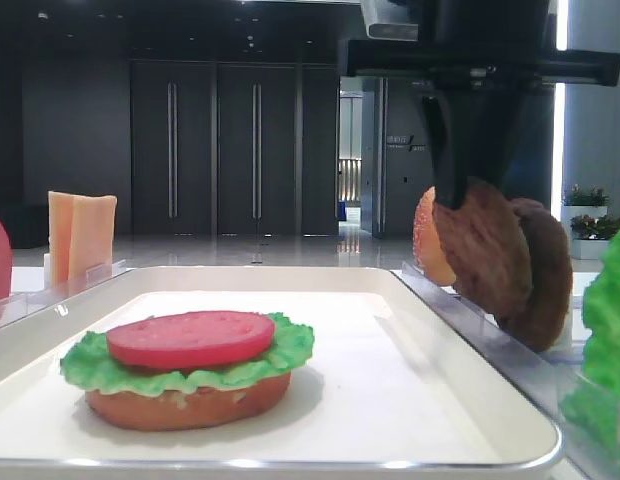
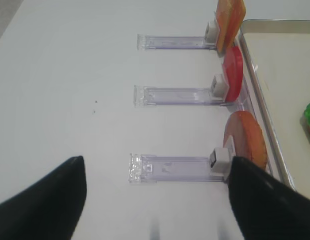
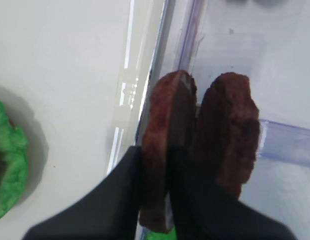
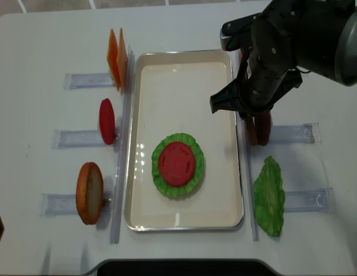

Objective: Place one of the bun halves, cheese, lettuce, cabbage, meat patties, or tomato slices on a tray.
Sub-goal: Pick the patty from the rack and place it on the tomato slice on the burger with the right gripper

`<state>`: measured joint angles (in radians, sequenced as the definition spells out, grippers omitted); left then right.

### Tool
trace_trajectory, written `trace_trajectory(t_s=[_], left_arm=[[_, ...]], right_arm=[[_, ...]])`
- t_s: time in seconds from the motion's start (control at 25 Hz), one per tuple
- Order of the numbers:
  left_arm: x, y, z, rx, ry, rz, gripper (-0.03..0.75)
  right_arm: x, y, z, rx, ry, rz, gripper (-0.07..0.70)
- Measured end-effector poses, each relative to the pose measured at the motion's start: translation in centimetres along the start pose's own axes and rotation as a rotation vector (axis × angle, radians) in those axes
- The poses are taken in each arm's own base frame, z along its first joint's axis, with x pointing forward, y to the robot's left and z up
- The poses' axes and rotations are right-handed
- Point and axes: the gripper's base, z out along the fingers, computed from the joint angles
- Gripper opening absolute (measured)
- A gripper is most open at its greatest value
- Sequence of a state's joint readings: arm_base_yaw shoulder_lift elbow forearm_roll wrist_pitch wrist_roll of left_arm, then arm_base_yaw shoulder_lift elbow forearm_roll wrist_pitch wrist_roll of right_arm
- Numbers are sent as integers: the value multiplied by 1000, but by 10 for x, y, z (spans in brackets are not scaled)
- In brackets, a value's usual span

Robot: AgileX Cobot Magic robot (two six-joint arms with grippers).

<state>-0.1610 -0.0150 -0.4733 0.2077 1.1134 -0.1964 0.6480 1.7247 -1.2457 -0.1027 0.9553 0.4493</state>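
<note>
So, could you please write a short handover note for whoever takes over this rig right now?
Right gripper: shut on the nearer meat patty, just lifting it out of its rack beside the second patty.
Left gripper: open, holding nothing, over the table left of the tray.
Done: bottom bun, lettuce and tomato slice stacked on the tray.
Left: set the patty on the stack. Cheese, spare tomato, bun half and a second lettuce leaf remain beside the tray.
</note>
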Motion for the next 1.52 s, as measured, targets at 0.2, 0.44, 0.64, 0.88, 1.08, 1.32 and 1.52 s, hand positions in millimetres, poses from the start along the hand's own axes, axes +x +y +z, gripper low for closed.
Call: trace_trajectory(t_s=[0.2, 0.44, 0.64, 0.88, 1.08, 1.32, 1.52], left_arm=[[0, 0, 0, 0, 0, 0, 692], [0, 0, 0, 0, 0, 0, 692], [0, 0, 0, 0, 0, 0, 692], [0, 0, 0, 0, 0, 0, 692], [0, 0, 0, 0, 0, 0, 692], [0, 0, 0, 0, 0, 0, 692], [0, 0, 0, 0, 0, 0, 692]], right_arm=[[3, -2, -19, -20, -30, 10, 124], [9, -4, -45, -76, -69, 26, 121], [17, 3, -59, -183, -48, 4, 121], [25, 24, -71, -444, -1, -74, 121], [26, 47, -82, -659, -51, -162, 121], [20, 65, -79, -812, -103, -176, 121], [14, 83, -53, -912, -61, -189, 120]])
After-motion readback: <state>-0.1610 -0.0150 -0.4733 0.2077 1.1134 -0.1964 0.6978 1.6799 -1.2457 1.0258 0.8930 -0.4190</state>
